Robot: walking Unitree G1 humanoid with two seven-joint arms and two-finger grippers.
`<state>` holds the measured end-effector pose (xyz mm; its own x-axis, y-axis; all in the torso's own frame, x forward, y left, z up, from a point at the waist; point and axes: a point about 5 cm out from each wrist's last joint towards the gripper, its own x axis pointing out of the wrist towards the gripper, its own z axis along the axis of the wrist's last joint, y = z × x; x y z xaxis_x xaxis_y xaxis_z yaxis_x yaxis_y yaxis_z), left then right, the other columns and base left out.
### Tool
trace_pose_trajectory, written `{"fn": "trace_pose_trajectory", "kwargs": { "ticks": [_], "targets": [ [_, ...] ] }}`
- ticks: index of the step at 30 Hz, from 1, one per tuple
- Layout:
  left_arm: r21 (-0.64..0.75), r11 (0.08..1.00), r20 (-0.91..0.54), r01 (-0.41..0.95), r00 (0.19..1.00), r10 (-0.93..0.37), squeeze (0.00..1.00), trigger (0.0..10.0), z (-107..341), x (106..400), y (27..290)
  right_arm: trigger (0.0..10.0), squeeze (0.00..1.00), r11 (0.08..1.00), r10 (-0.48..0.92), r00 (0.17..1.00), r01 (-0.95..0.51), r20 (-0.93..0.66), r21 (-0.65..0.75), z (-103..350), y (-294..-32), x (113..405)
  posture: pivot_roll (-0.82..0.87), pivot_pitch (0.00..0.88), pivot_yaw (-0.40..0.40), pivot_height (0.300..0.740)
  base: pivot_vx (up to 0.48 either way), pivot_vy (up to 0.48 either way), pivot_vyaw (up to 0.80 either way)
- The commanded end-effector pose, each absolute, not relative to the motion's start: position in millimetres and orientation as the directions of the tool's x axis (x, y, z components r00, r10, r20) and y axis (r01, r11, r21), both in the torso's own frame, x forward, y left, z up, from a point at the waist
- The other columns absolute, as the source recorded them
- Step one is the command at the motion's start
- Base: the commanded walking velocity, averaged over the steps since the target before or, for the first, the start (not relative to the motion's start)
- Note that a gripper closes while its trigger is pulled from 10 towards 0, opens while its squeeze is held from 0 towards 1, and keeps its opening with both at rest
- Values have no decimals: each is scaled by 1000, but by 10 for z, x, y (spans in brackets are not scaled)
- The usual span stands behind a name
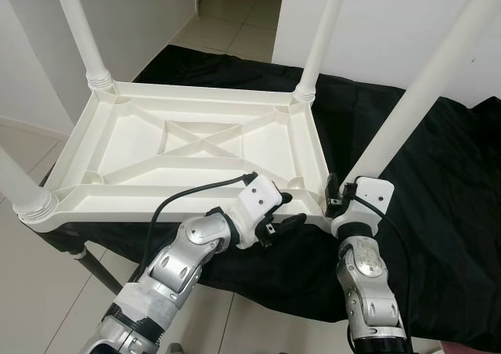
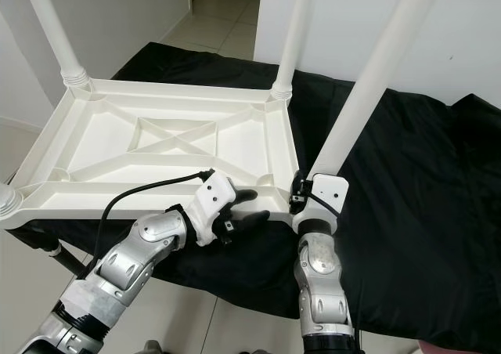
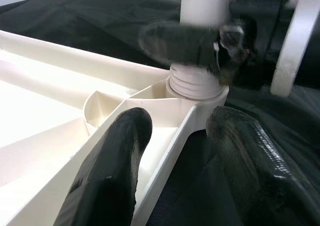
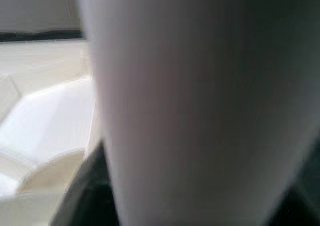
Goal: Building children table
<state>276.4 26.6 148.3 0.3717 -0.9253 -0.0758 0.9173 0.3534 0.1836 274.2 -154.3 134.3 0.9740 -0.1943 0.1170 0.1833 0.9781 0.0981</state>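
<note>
Right gripper [image 1: 338, 195] clamps the fourth leg [image 1: 423, 88] at its base in the near right corner of my upturned tabletop [image 1: 196, 146] on the black cloth [image 1: 438, 213], left gripper [image 1: 286, 213] open astride the rim, all four legs up

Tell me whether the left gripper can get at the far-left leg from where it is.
Probably not. The left gripper straddles the tabletop's near edge by the near-right leg; the far-left leg stands across the whole tabletop.

4 upright legs [image 1: 423, 88] ring tabletop [image 1: 196, 146], open middle
</note>
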Motion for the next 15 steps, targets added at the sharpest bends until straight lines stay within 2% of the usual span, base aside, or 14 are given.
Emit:
{"fn": "trace_pose_trajectory", "kwargs": {
  "ticks": [1,11,12,13,14,15],
  "targets": [
    [184,316,-90,931,336,-938,0,10000,1486,2748,236,10000,1000,971,-206,977,197,58,136,1226,-1568,2686,5,96,-56,740,0,0,0],
    [187,323,-93,928,345,-934,0,10000,1480,2748,263,10000,1000,985,-142,983,128,115,115,1316,-1620,2697,14,95,-60,740,0,0,0],
    [190,325,-94,926,347,-933,0,10000,1483,2751,270,10000,788,990,-110,986,97,126,103,1324,-1642,2707,10,94,-64,740,0,0,0],
    [190,325,-94,926,347,-933,0,10000,1483,2751,270,10000,788,990,-110,986,97,126,103,1324,-1642,2707,10,94,-64,740,0,0,0],
    [190,327,-94,926,349,-932,0,10000,1485,2755,275,10000,0,993,-78,988,66,132,94,1320,-1667,2717,3,97,-66,740,0,0,0],
    [193,330,-94,924,352,-931,0,10000,1481,2754,279,10000,0,997,-27,990,17,138,69,1290,-1682,2723,-3,97,-64,740,0,0,0]
  ]
}}
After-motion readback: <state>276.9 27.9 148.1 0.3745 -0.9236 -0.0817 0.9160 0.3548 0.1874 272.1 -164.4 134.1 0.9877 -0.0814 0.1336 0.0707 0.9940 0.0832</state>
